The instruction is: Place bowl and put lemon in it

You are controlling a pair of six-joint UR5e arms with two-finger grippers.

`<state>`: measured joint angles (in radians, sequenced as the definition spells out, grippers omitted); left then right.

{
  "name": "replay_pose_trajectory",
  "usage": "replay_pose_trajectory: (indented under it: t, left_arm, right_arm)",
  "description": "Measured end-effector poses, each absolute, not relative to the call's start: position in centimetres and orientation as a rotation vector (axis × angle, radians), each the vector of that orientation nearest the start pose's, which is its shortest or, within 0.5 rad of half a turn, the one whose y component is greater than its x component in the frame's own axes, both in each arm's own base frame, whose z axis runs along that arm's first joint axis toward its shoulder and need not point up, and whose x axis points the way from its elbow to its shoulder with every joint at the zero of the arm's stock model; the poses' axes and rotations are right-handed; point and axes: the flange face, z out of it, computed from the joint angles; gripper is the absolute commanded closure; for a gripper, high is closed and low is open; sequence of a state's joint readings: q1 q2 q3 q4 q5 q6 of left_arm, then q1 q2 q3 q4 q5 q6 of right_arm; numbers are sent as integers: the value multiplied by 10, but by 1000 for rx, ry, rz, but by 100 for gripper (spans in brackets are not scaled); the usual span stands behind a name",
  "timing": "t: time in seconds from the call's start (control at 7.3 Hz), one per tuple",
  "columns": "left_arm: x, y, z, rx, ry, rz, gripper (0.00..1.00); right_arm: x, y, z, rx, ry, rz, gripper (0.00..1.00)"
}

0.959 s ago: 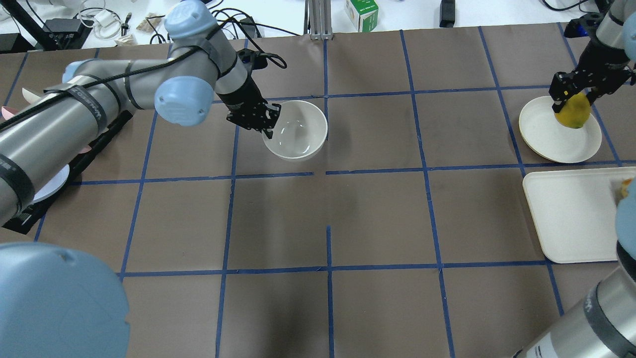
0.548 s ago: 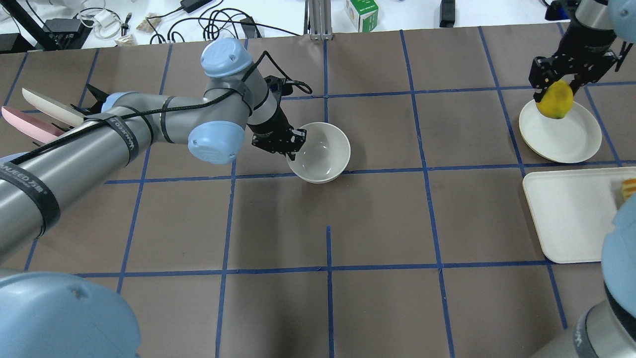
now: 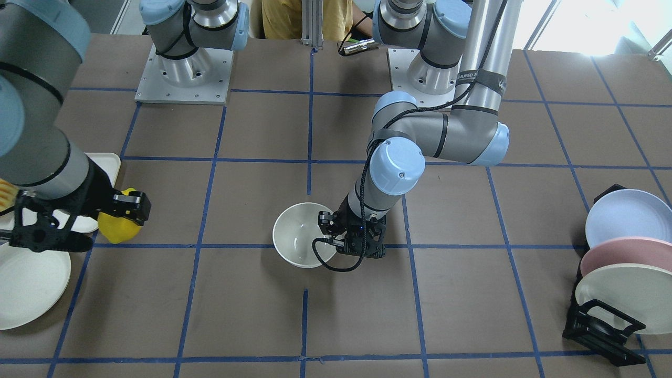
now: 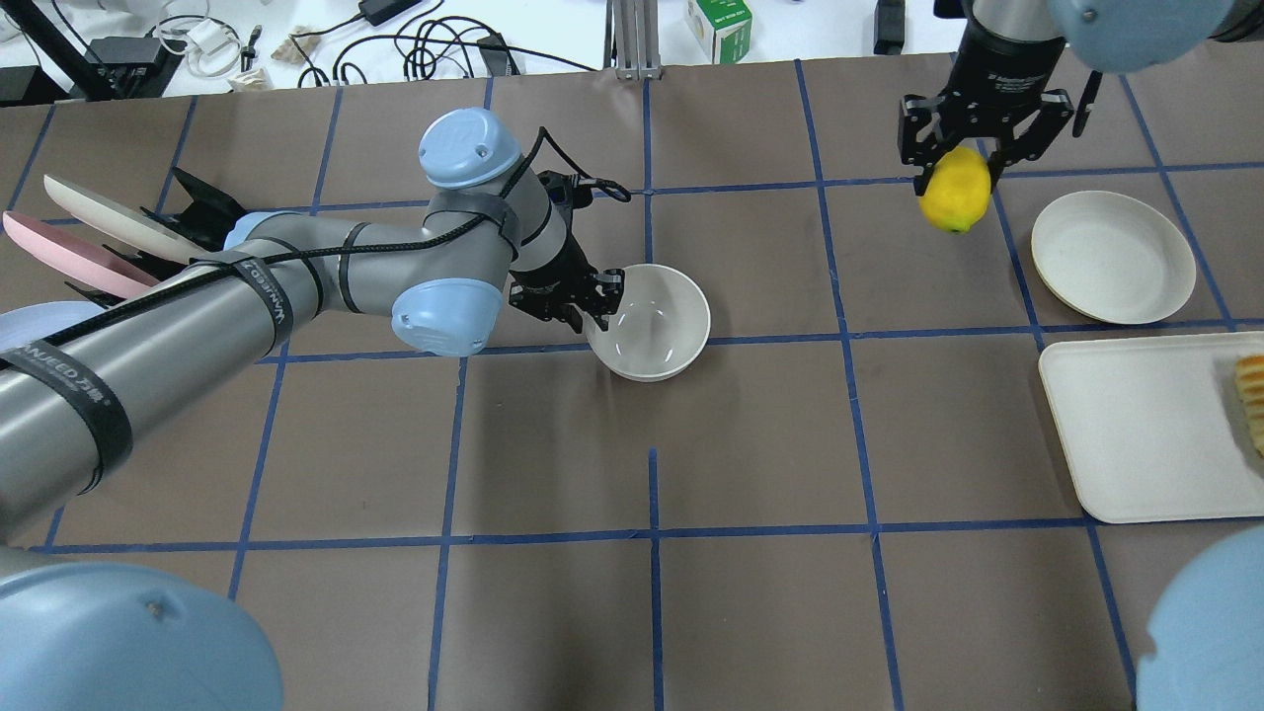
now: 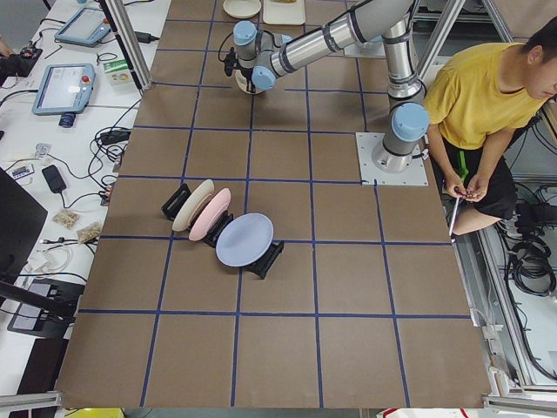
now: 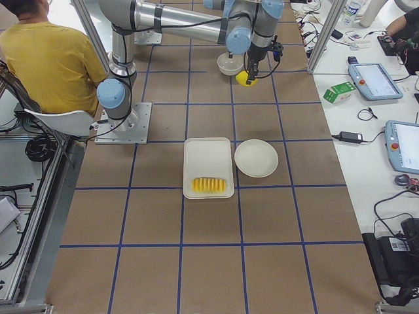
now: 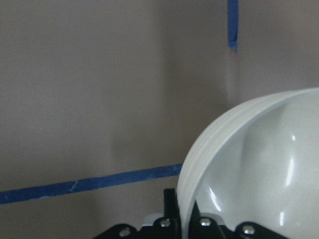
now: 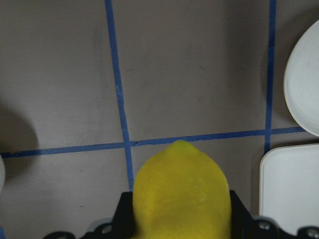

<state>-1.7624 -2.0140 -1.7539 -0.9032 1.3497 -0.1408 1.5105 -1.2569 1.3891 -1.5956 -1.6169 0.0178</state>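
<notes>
The table (image 4: 750, 612) is brown, gridded with blue tape (image 4: 553, 539). My left gripper (image 4: 591, 314) is clamped on the rim of the bowl (image 4: 660, 318), which sits near the table's centre over a tape line; I can't tell whether it touches down. My right gripper (image 4: 956, 174) is closed around the lemon (image 4: 955, 202), held in the air near the cream plate (image 4: 1113, 259), well apart from the bowl.

The bowl (image 4: 657, 321) left of the lemon (image 4: 954, 190)
</notes>
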Motion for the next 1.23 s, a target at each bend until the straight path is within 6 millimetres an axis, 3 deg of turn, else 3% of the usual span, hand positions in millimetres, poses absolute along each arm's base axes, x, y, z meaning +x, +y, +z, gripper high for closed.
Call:
replay_pose_trajectory:
  t: [0.14, 0.27, 0.55, 0.82, 0.96, 1.23]
  left_arm:
    - [-259, -572, 245, 76, 3359, -47, 0]
    - [-245, -581, 279, 71, 3338, -61, 0]
    - [-197, -586, 363, 118, 3301, 17, 0]
    - [-146, -558, 437, 111, 3196, 56, 0]
    - [-133, -540, 464, 104, 3148, 31, 0]
    - [-128, -523, 490, 80, 3188, -13, 0]
  right_arm:
    - [122, -610, 407, 140, 3178, 163, 100]
    - [151, -605, 408, 156, 3175, 154, 100]
    - [200, -595, 400, 183, 3137, 161, 100]
    - [234, -593, 385, 193, 3088, 164, 100]
    - [259, -591, 373, 187, 3078, 167, 100]
    - [309, -587, 340, 183, 3073, 182, 100]
